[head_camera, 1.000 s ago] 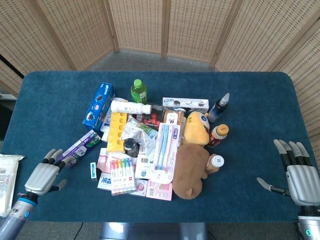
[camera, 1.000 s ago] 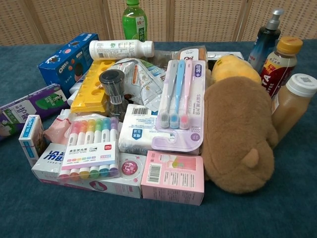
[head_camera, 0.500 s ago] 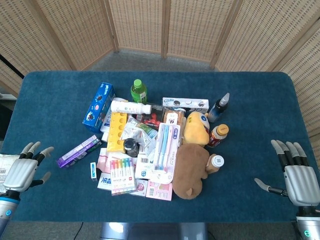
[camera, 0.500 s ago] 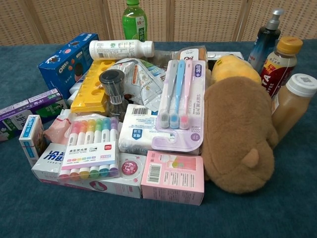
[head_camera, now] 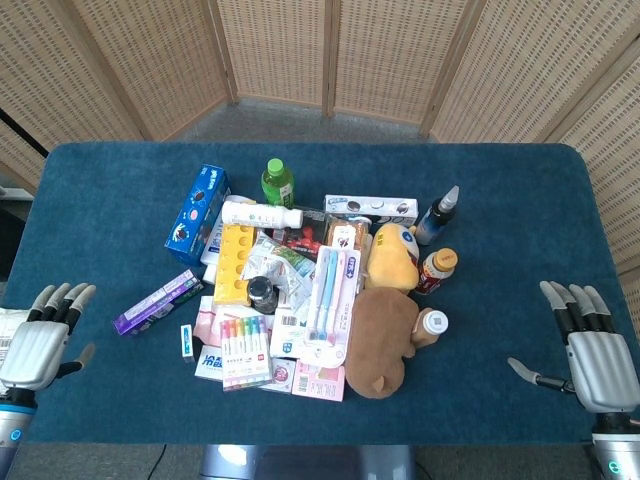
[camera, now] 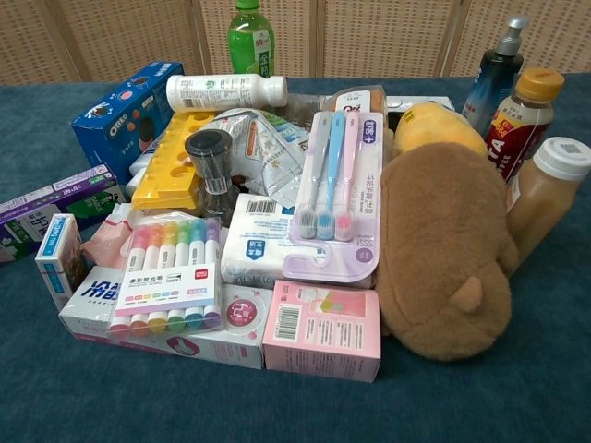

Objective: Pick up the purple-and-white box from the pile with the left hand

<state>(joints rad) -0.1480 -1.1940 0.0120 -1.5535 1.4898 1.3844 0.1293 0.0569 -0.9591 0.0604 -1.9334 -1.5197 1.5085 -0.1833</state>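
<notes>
Beside the purple-and-white box (head_camera: 157, 301) lies a small blue carton (head_camera: 187, 341).

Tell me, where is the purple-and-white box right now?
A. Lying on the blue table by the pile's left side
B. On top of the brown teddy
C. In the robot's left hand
A: the purple-and-white box lies on the table, apart from the empty left hand.

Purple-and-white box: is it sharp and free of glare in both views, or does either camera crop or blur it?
Head view: the purple-and-white box is whole, small, evenly lit, no glare, with the left hand apart from it. Chest view: the box is sharp but cut off by the left frame edge; neither hand shows there.
</notes>
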